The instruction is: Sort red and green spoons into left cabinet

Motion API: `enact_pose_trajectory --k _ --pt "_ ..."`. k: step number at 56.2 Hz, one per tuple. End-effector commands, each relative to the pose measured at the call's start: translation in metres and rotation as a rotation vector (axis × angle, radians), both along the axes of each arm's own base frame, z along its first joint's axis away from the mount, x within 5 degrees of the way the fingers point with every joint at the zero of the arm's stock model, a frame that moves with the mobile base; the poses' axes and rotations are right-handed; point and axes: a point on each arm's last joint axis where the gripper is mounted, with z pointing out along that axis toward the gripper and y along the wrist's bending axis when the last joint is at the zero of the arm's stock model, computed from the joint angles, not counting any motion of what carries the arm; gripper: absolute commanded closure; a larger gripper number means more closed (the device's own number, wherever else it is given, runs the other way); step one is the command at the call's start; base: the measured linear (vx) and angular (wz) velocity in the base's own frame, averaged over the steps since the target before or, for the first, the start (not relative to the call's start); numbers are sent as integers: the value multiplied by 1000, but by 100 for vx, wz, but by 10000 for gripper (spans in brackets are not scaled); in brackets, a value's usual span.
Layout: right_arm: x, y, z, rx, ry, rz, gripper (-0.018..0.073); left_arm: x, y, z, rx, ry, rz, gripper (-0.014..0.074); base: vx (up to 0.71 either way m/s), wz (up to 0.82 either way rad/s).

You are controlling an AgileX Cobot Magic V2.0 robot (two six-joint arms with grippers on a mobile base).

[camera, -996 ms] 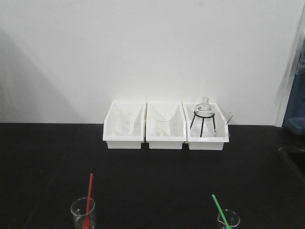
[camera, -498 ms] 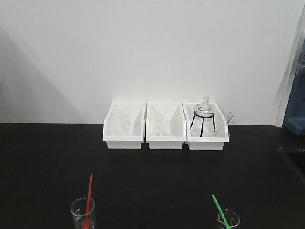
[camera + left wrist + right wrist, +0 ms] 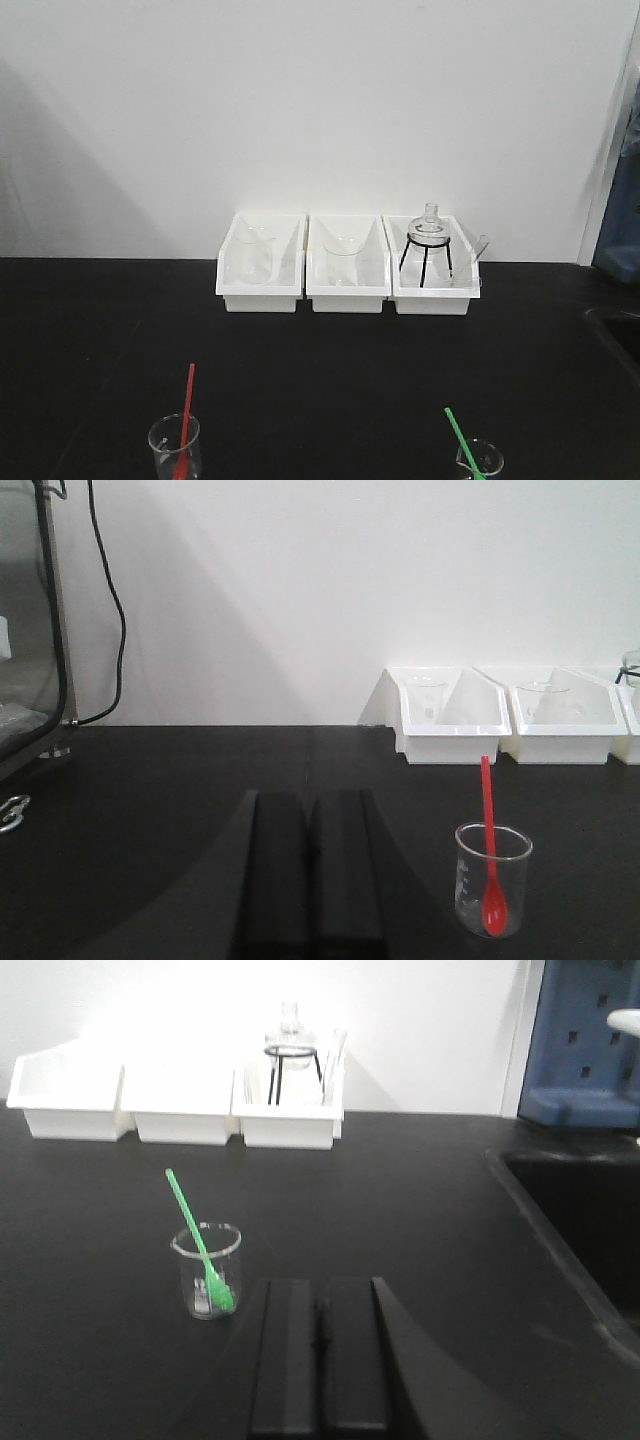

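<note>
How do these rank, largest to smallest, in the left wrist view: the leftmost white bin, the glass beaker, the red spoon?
1. Leftmost white bin.
2. Glass beaker, nearer the camera, so unsure.
3. Red spoon: longer than the beaker, but thinner.

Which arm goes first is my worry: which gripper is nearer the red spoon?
Left. The red spoon stands in a beaker just ahead and right of the left gripper. The right gripper faces the green spoon, farther right on the table.

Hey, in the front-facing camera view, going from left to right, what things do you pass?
Red spoon in its glass beaker → left white bin → middle white bin → right white bin holding a flask on a black stand.
</note>
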Motion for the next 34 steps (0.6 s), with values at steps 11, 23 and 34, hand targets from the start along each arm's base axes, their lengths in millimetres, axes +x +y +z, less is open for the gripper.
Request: enact_pose_trajectory --k 11,23,34 --pt "-1 2 19 -7 -242 23 565 0 0 10 -18 -88 -5 599 0 0" --pt "-3 3 34 11 -334 31 565 -4 -1 25 -17 -223 -10 599 0 0" --pt "-8 1 65 31 -301 14 565 -13 -2 70 109 -284 1 598 0 0"
